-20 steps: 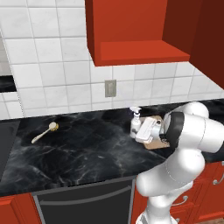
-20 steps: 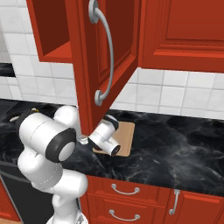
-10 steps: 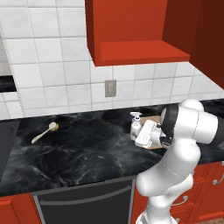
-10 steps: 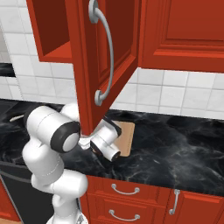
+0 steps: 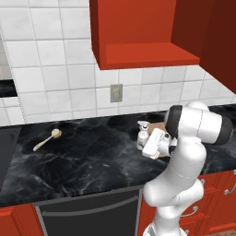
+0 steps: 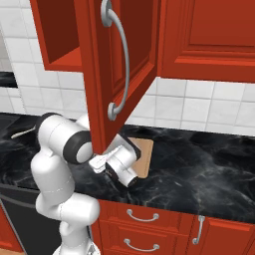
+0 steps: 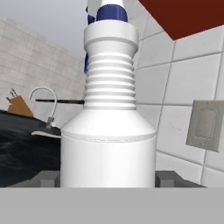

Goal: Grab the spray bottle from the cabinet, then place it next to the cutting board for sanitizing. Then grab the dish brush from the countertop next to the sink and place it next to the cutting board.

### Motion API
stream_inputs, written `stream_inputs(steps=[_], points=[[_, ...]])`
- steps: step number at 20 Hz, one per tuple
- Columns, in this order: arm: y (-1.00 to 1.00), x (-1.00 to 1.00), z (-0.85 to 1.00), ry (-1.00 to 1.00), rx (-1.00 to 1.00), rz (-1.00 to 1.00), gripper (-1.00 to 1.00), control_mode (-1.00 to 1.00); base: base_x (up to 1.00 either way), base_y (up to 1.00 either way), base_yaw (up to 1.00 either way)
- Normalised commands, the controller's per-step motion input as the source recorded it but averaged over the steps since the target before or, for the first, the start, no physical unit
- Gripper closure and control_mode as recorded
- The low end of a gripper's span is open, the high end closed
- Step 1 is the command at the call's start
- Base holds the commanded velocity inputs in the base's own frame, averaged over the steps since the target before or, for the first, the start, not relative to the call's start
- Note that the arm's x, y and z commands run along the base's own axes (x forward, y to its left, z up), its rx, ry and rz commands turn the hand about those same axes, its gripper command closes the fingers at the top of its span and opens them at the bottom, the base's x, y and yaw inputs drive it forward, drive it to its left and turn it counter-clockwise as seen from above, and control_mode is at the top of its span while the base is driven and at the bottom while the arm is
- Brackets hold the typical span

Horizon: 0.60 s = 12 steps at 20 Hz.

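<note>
As it stands, claw [image 7: 107, 179] closed on spray bottle [image 7: 108, 131].

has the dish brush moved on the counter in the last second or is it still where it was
No. The dish brush lies in the same spot on the countertop, left of and below the wall outlet, as in the earlier left base views.

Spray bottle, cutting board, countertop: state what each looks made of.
Spray bottle: probably plastic, smooth matte white with a ribbed neck.
Cutting board: looks like wood, flat light tan, no clear grain.
Countertop: polished stone or a marble-look surface, glossy black with faint white veins.
</note>
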Motion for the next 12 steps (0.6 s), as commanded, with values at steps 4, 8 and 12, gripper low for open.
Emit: stream_inputs(steps=[4, 8, 12], points=[[0.00, 0.00, -0.29, -0.02, 0.00, 0.00, 1.00, -1.00, 0.00, 0.00, 0.00], [0.00, 0.00, -0.32, 0.00, 0.00, 0.00, -1.00, -1.00, 0.00, 0.00, 0.00], [0.00, 0.00, -0.04, -0.02, 0.00, 0.00, -1.00, -1.00, 0.00, 0.00, 0.00]])
